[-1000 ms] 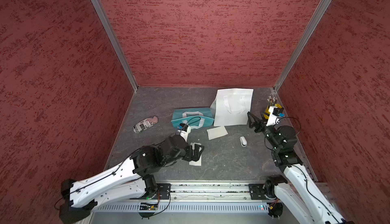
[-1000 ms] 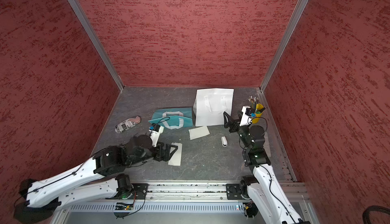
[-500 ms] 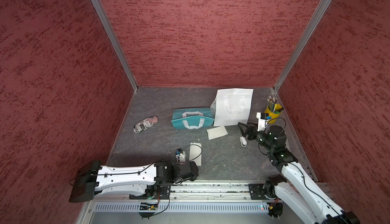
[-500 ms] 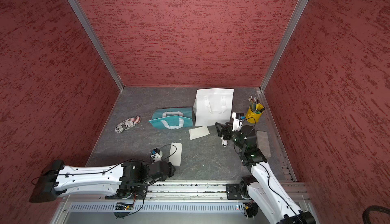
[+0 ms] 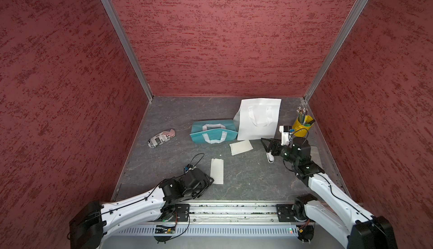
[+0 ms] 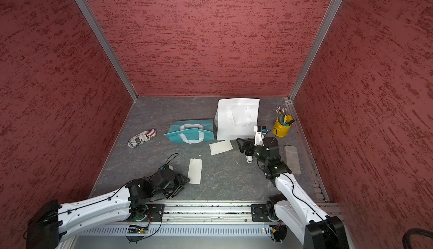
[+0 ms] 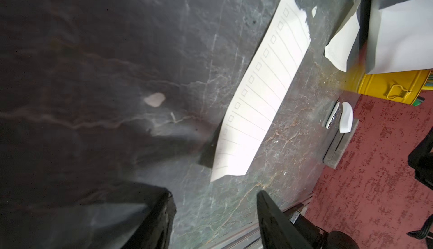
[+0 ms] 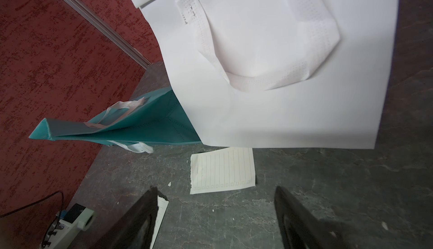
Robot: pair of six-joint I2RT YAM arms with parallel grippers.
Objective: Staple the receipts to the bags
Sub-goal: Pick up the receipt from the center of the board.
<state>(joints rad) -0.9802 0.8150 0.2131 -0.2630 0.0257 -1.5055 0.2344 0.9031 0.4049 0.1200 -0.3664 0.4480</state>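
Observation:
In both top views a teal bag (image 5: 213, 131) (image 6: 189, 131) with white handles lies flat beside a larger white bag (image 5: 259, 118) (image 6: 236, 121). One receipt (image 5: 241, 147) (image 8: 222, 170) rests just in front of the white bag. A longer receipt (image 5: 217, 171) (image 7: 262, 95) lies nearer the front. My left gripper (image 5: 208, 182) (image 7: 215, 195) is open, low at that receipt's near end, with only table between its fingers. My right gripper (image 5: 266, 143) (image 8: 216, 189) is open, empty and pointed at the bags. The small white stapler (image 5: 270, 157) (image 7: 339, 117) lies just beneath its wrist.
A patterned glasses case (image 5: 161, 137) lies at the left. At the back right stands a yellow pencil cup (image 5: 302, 125). A grey slab (image 6: 292, 158) sits along the right edge. Red walls close in three sides, and a metal rail (image 5: 234, 209) runs along the front.
My left arm dropped low toward the front rail, then came forward to the long receipt's near end, its jaws narrowing. My right gripper moved from beside the cup leftward over the stapler.

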